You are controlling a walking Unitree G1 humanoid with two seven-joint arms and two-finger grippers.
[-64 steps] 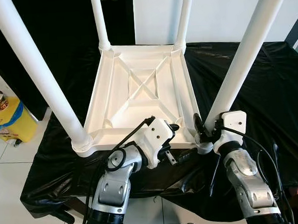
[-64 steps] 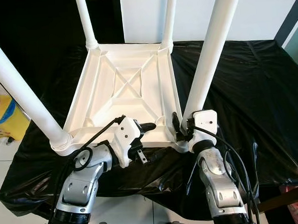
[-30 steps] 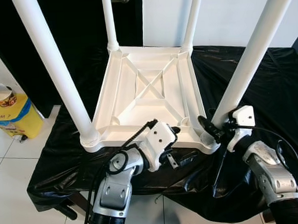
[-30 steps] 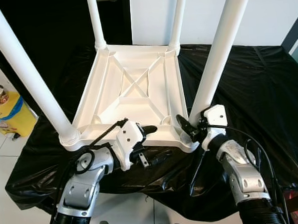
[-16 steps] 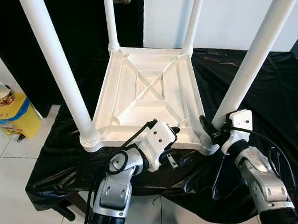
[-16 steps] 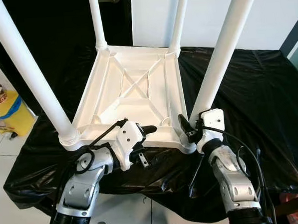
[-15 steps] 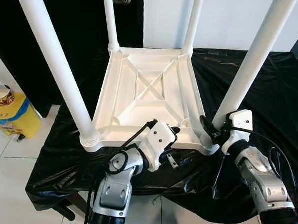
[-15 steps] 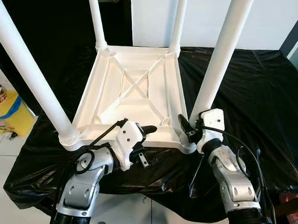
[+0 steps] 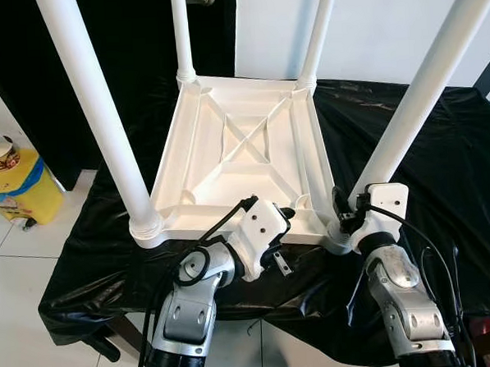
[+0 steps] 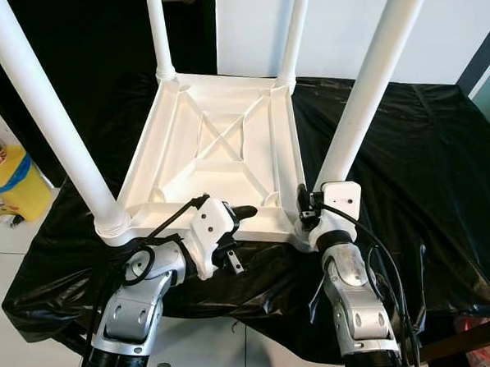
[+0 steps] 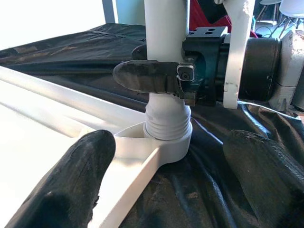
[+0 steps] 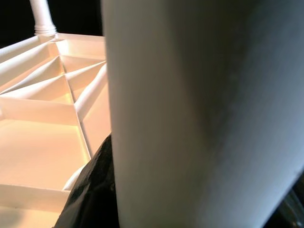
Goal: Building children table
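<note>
One white tabletop (image 9: 239,151) lay upside down; four white legs (image 9: 93,109) rose from its corners; one black cloth (image 9: 441,165) lay beneath; one yellow container (image 9: 11,183) stood on the floor; two grippers were present.

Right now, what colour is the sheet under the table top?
Glossy black sheet, under the white table top; clearest in left eye view.

Overturned white children table (image 9: 239,143): four upright legs (image 9: 93,101) fence its ribbed underside; open passage between them from above. Right end effector (image 9: 343,214) wraps the near right leg (image 9: 413,101). Black-draped table (image 9: 441,165) bare to the right.
</note>
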